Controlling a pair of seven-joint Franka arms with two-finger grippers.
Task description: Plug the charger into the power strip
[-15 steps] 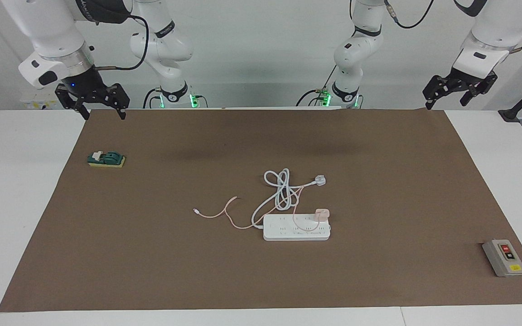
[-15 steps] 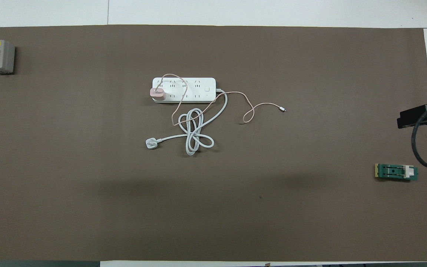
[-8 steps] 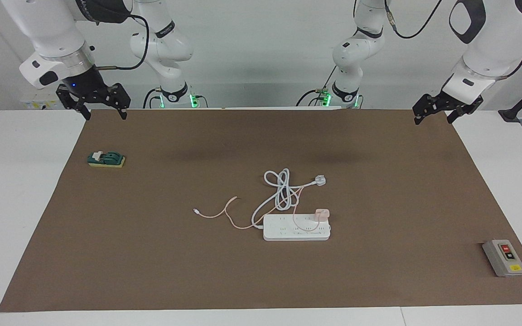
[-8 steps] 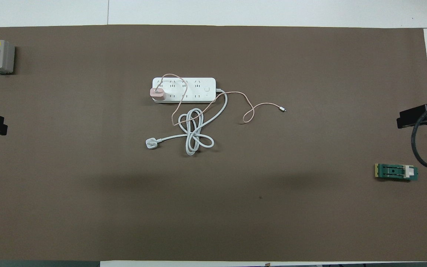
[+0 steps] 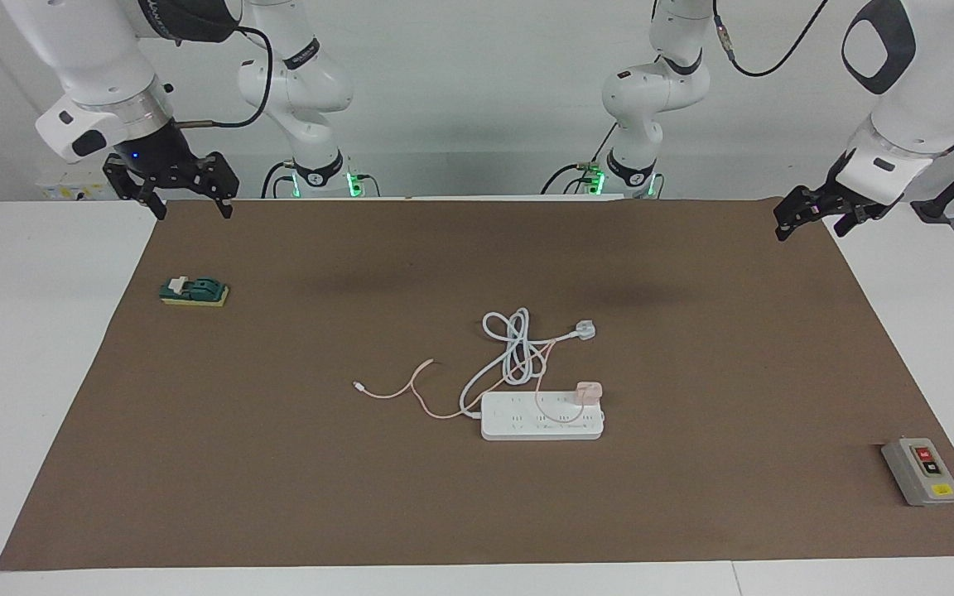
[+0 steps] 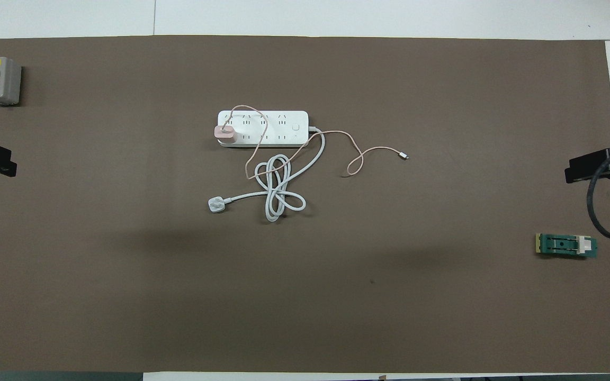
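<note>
- Already, charger (image 5: 589, 391) sits on power strip (image 5: 542, 424), looks plugged.
- Left pincer (image 5: 813, 217) and right pincer (image 5: 190, 199) both wide, empty; you just check seating.

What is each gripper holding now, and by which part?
Nothing is held. The left gripper and right gripper hang open over the mat's edges; the charger sits on the power strip.

Pink charger (image 5: 589, 391) seated in white power strip (image 5: 527, 422), mid-table
</note>
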